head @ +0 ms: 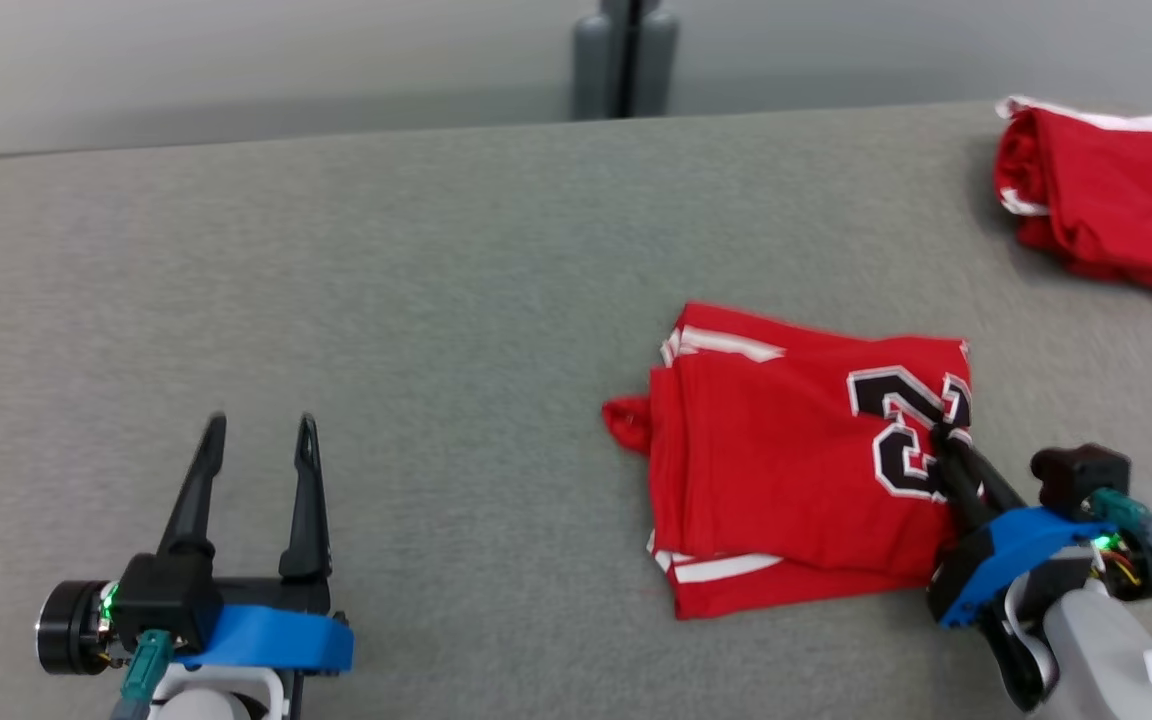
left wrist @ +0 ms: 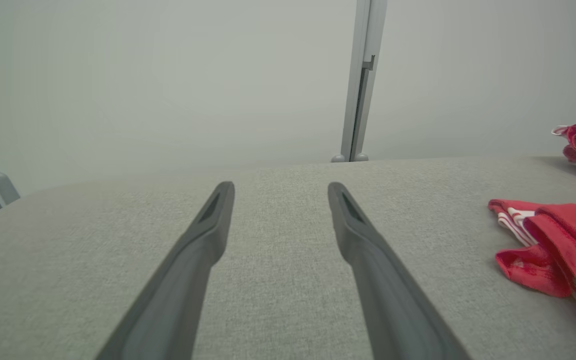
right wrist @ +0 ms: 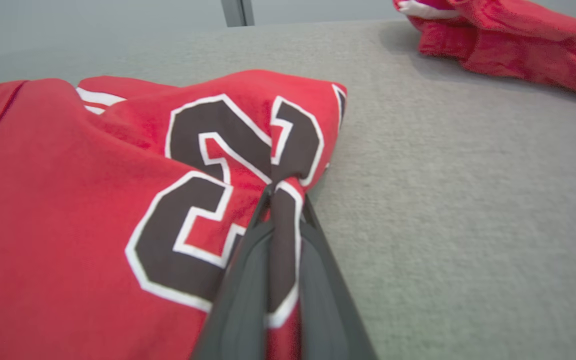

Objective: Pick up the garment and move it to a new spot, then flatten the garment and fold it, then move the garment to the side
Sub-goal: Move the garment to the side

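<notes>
The garment [head: 786, 470] is a red jersey with a black, white-edged number, lying folded right of the table's middle. My right gripper [head: 941, 440] is shut on its right edge, at the number. In the right wrist view a fold of the printed cloth [right wrist: 283, 240] is pinched between the two dark fingers, and the garment [right wrist: 68, 210] spreads to the left. My left gripper [head: 261, 425] stands open at the lower left, well away from it, with nothing between its fingers. The left wrist view has the left gripper [left wrist: 280, 192] over bare cloth and the garment's edge [left wrist: 553, 240] at the right.
A second red garment [head: 1101, 195] lies bunched at the table's far right corner, also in the right wrist view [right wrist: 508, 35]. The grey fabric table [head: 386, 300] has a far edge with a grey post [head: 626, 55] behind it.
</notes>
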`<state>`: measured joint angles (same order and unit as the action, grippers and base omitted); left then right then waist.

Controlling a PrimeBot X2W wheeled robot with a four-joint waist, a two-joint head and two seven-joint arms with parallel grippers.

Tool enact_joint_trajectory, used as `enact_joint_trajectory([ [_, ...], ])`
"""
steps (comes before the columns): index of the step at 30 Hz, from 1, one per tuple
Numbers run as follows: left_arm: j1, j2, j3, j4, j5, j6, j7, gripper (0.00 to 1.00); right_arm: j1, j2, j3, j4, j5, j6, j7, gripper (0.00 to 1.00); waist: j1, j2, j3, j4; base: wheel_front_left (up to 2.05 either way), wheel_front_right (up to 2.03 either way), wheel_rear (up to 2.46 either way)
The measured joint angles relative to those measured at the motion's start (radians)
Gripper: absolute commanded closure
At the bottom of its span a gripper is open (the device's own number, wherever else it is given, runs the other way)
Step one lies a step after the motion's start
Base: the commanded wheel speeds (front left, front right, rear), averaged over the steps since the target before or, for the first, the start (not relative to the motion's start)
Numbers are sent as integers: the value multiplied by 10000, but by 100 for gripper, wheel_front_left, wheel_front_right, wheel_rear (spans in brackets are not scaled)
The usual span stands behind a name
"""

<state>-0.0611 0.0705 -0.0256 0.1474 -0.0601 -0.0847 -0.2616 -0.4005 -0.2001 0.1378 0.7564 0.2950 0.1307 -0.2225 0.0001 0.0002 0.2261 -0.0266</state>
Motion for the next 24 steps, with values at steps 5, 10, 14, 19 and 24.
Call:
enact_joint_trajectory([
  [5,-471,81,-42,-69,79,-38,0,0,50,-245,-347,-282,56,2,-48,100,0,0,451,-843,0,0,0],
  [10,-889,232,-84,-123,128,-92,0,0,133,-374,-667,-520,58,2,-113,100,0,-1,861,-1499,0,0,0],
  [14,-1071,339,-105,-151,188,-104,0,0,128,-401,-755,-696,54,2,-150,100,0,-1,1141,-1760,0,0,0],
  [19,-1215,460,-105,-180,192,-128,0,0,-92,-445,-548,-1187,-201,0,-255,100,0,-2,1362,-1791,0,0,0],
  [24,-1329,510,-109,-242,192,-130,0,0,-911,-692,-92,-1864,-502,0,-270,100,0,-2,1554,-1646,0,0,0],
])
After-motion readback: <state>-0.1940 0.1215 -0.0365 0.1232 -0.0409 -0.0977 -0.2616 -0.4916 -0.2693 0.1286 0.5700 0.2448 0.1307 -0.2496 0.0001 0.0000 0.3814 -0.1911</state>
